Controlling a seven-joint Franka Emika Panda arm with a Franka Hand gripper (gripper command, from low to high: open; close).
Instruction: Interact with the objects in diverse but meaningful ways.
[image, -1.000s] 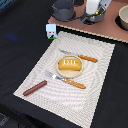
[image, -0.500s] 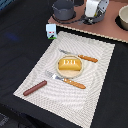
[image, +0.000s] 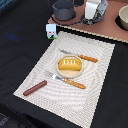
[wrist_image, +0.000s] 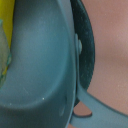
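Item 1, bread loaf (image: 69, 64): orange-brown, on a small plate (image: 61, 73) at the middle of the striped placemat (image: 95, 95). Unmoved since the earlier frames.

Item 2, sausage (image: 35, 88): reddish-brown, lying near the placemat's corner at the exterior view's left. Same spot as before.

Item 3, milk carton (image: 51, 31): white, upright, just off the placemat's far corner on the dark table (image: 20, 45). No change.

Item 4, saucepan (image: 64, 8): grey, on the pinkish board (image: 107, 31) at the far side; its long handle (image: 81, 21) runs toward the arm. The wrist view fills with its grey wall (wrist_image: 45, 60), a sliver of yellow (wrist_image: 5, 35) showing at the frame edge.

Item 5, fork (image: 79, 56) and knife (image: 67, 80): orange-handled, flanking the plate, undisturbed.

Item 6, claw (image: 93, 11): white, down at the board just beside the saucepan, lower than half a second ago. Cannot tell whether its fingers are apart or together.
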